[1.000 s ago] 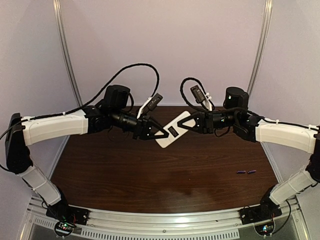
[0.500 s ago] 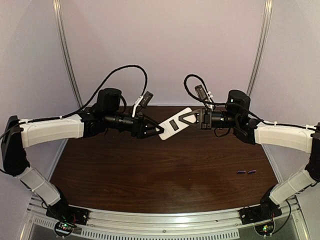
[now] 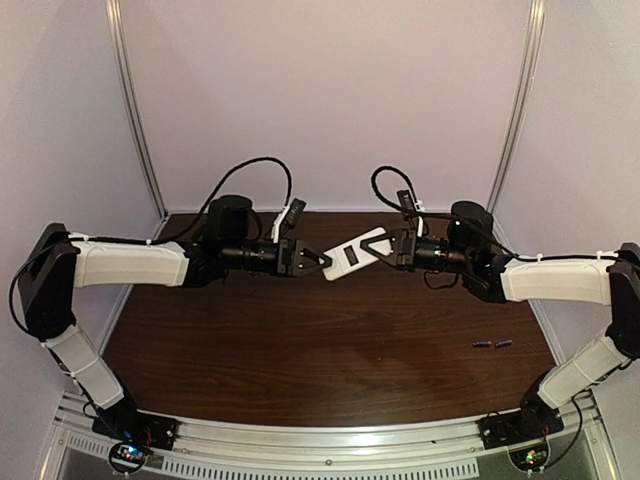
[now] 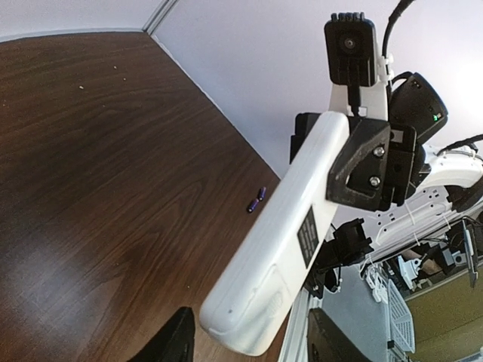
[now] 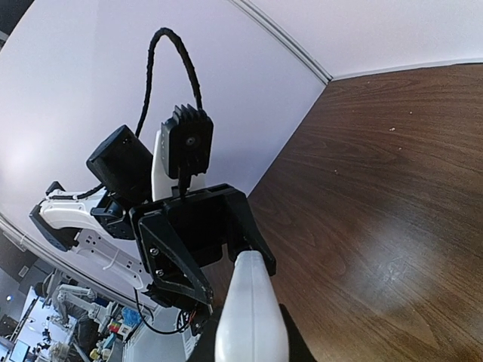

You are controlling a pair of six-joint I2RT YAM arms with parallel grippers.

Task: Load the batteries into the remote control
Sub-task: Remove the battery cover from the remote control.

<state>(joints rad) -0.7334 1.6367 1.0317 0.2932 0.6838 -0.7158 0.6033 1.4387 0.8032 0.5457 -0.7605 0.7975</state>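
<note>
The remote control (image 3: 352, 254), light, stiff and probably slippery, best pinched across its flat faces, hangs above the far middle of the table (image 3: 300, 350); the right gripper (image 3: 388, 249) clenches its right end, the left gripper (image 3: 320, 262) has its jaws parted around the left end; the batteries (image 3: 492, 344) lie near right

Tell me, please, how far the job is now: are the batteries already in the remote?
Done: the remote control is up off the table, clamped at one end by the right gripper. In hand: the left gripper sits open around its other end. Remaining: both batteries lie on the table by its right edge, so none is loaded yet.
</note>
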